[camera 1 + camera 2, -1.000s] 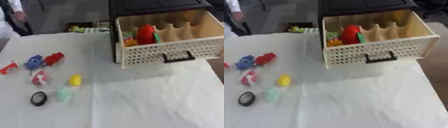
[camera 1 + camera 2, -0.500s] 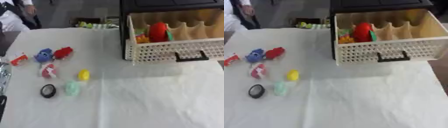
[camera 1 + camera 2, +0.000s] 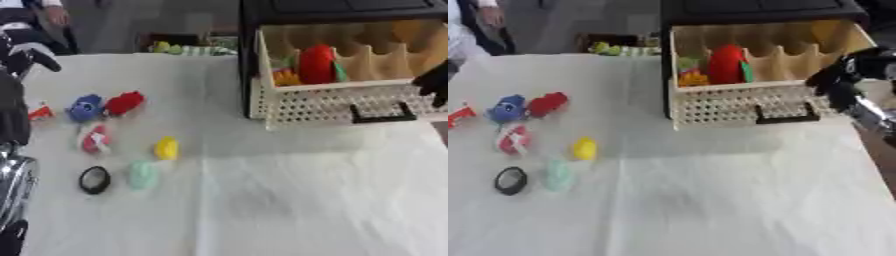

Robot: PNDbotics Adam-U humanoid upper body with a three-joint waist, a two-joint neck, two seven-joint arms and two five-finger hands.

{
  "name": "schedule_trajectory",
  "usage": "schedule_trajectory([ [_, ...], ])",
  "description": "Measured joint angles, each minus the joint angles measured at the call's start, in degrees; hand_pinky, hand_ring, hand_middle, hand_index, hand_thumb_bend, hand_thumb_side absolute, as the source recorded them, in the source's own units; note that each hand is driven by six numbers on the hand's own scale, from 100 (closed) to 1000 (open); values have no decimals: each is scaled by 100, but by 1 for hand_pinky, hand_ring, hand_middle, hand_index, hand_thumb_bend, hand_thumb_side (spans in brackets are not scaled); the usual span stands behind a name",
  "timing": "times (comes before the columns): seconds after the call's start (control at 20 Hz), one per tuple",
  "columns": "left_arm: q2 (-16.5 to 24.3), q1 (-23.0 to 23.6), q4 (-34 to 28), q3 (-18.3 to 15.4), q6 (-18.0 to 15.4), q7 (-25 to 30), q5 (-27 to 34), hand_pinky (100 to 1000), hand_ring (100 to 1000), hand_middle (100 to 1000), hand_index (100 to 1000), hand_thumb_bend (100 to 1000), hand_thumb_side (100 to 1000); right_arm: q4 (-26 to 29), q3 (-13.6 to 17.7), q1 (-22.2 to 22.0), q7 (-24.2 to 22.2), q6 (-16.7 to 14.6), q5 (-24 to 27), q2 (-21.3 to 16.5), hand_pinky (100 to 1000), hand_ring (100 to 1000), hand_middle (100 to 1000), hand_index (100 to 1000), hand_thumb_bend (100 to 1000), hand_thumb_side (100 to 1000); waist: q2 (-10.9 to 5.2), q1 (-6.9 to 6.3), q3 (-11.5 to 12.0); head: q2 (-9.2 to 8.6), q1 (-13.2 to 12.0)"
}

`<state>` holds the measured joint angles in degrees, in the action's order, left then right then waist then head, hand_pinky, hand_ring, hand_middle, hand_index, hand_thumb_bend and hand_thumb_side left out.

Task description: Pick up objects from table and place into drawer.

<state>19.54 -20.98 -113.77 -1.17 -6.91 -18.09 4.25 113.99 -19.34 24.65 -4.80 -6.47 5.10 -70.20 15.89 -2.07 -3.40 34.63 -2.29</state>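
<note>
The open cream drawer stands at the upper right, with a perforated front and a black handle. In it lie a red object and a small orange and yellow thing. On the white cloth at the left lie a blue toy, a red toy, a red and white toy, a yellow piece, a pale green piece and a black ring. My right hand hovers blurred at the drawer's right front corner. My left hand is raised at the left edge, above the toys.
A small red and white thing lies at the cloth's left edge. My left forearm runs down the left side. Green and yellow items sit beyond the table's far edge. The white cloth is bare in front.
The camera has shifted, so the whole scene has slid. My left arm has come in at the left edge and my right hand at the drawer's right. The toys lie as before.
</note>
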Motion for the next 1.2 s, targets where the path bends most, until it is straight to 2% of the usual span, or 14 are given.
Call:
schedule_trajectory([
  [0.2, -73, 73, 0, 31, 39, 37, -22, 384, 582, 635, 849, 100, 966, 0, -197, -67, -312, 78, 137, -19, 671, 563, 631, 807, 100, 986, 0, -3, -7, -2, 64],
  [0.6, -178, 151, 0, 68, 117, 98, -45, 380, 581, 633, 846, 100, 973, 0, -387, -141, -933, 353, 355, -3, 673, 564, 621, 794, 100, 983, 0, -14, -22, -44, 138],
  [1.2, -355, 252, 0, 104, 242, 189, -80, 382, 581, 631, 846, 100, 988, 0, -616, 268, -1836, 1194, 572, 296, 689, 592, 654, 827, 100, 1000, 4, -42, 24, -102, 196],
])
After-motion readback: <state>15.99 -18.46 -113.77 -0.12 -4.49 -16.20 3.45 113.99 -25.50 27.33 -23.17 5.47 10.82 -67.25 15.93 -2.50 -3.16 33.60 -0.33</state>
